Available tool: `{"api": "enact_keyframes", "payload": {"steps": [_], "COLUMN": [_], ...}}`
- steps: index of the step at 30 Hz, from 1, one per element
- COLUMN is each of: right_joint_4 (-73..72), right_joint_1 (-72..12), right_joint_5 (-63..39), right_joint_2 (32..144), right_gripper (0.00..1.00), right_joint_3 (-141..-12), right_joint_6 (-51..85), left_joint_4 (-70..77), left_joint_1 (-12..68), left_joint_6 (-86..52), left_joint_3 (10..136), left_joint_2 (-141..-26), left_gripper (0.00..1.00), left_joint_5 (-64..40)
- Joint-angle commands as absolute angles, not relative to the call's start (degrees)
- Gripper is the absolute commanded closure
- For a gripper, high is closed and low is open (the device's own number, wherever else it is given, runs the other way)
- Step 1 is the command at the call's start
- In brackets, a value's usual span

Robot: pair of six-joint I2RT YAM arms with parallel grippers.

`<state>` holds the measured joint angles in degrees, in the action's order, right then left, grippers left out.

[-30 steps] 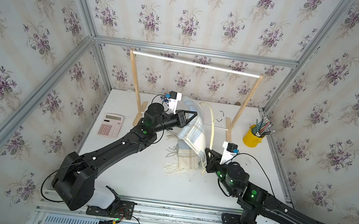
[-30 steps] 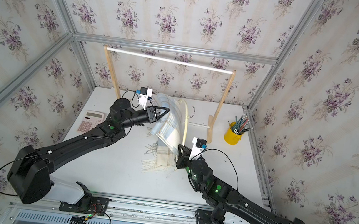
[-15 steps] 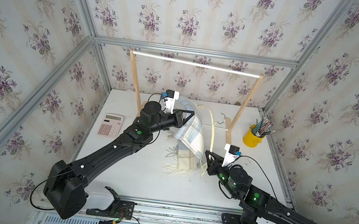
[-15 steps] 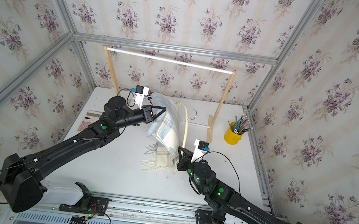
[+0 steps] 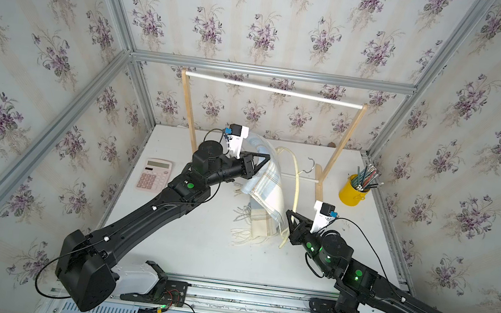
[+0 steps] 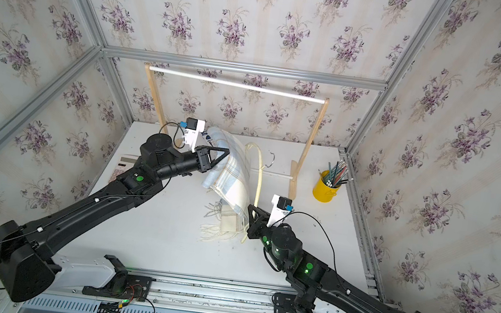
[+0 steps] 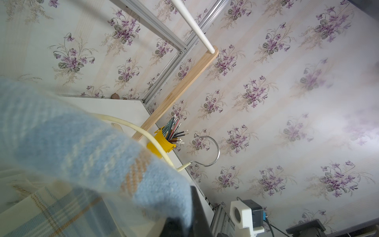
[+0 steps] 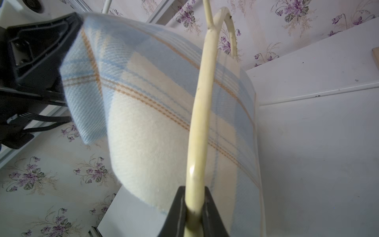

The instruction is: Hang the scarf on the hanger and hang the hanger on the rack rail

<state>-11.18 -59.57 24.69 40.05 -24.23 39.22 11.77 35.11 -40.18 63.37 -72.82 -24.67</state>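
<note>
Your left arm (image 5: 151,216) swung out a bit, yet the left gripper (image 5: 267,158) still pinches the soft, fuzzy scarf (image 5: 265,192) up high. The right gripper (image 5: 288,213) squeezes one end of the thin, smooth, curved cream hanger (image 5: 297,187). The scarf dangles against it, fringe on the table (image 5: 196,249), so it's not hung yet

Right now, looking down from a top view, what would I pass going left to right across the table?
In a top view: pink calculator → scarf → hanger → yellow pencil cup.
</note>
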Motion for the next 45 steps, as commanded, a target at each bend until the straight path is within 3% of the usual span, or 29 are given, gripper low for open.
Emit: {"api": "enact_keyframes", "payload": {"steps": [1,11,25,37,45], "right_joint_4": [-11.2,-2.4,9.0,5.0,2.1], "right_joint_1": [-59.6,-59.6,-59.7,-59.6,-59.7], "right_joint_5": [26.3,29.5,26.7,27.2,27.1], "right_joint_2": [38.5,34.3,43.9,41.2,39.0], "right_gripper": [1.00,1.00,1.00,1.00,1.00], "right_joint_3": [-25.0,-29.1,-50.3,-42.3,-38.2], "right_joint_6": [38.7,36.3,26.8,30.5,32.8], "left_joint_4": [13.0,9.1,15.8,-0.3,-1.4], "left_joint_1": [35.2,35.1,34.9,34.4,34.4], "left_joint_6": [-38.2,-35.4,-37.6,-29.3,-29.4], "left_joint_3": [63.3,60.6,47.1,66.9,69.0], "left_joint_2": [-71.4,-66.0,-65.0,-62.3,-62.7], "left_gripper": [1.00,1.00,1.00,1.00,1.00], "left_joint_5": [-23.5,-19.7,-15.5,-12.3,-13.4]}}
